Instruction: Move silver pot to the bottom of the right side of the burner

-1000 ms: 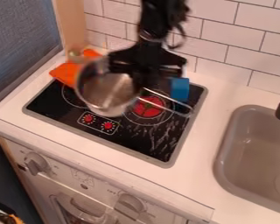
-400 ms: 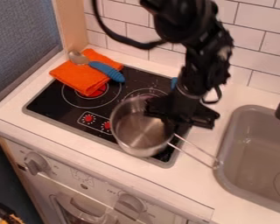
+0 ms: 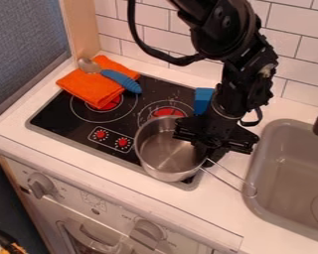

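The black gripper [image 3: 202,151] hangs over the right edge of the silver pot [image 3: 167,155], by the side where the wire handle joins. How its fingers stand is hidden by its own body and the pot's wall. The pot is upright over the lower right part of the black stove [image 3: 72,126], and its handle points right and down toward the sink. Whether the pot's base touches the stove cannot be told.
An orange cloth [image 3: 89,89] with a blue-handled spoon [image 3: 121,80] on it lies at the stove's upper left. A blue object [image 3: 202,99] stands at the stove's back right, beside the arm. The grey sink [image 3: 287,168] is on the right.
Pot and gripper have moved together right and down from the stove's left-middle, uncovering the cloth and spoon. Since the later earlier frame they have shifted slightly right.
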`<action>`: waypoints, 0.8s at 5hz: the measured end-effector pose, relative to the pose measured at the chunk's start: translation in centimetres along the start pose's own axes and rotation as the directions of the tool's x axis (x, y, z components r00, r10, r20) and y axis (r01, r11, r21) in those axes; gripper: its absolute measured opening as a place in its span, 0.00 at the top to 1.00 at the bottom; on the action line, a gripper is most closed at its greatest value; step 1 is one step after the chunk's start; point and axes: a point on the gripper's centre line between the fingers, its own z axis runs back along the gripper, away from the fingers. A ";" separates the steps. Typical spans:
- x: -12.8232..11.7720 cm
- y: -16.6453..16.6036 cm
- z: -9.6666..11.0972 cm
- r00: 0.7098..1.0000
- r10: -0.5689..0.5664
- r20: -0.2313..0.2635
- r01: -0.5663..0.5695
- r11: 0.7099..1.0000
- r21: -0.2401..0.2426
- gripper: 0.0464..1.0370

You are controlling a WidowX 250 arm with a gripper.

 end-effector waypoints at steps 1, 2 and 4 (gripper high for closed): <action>-0.1 0.2 0.0 1.000 0.007 -0.007 -0.007 1.000 0.012 0.47; 0.1 0.9 -0.2 1.000 0.016 -0.019 -0.016 1.000 0.018 0.16; 0.5 2.6 2.8 1.000 0.016 -0.024 -0.016 1.000 0.025 0.03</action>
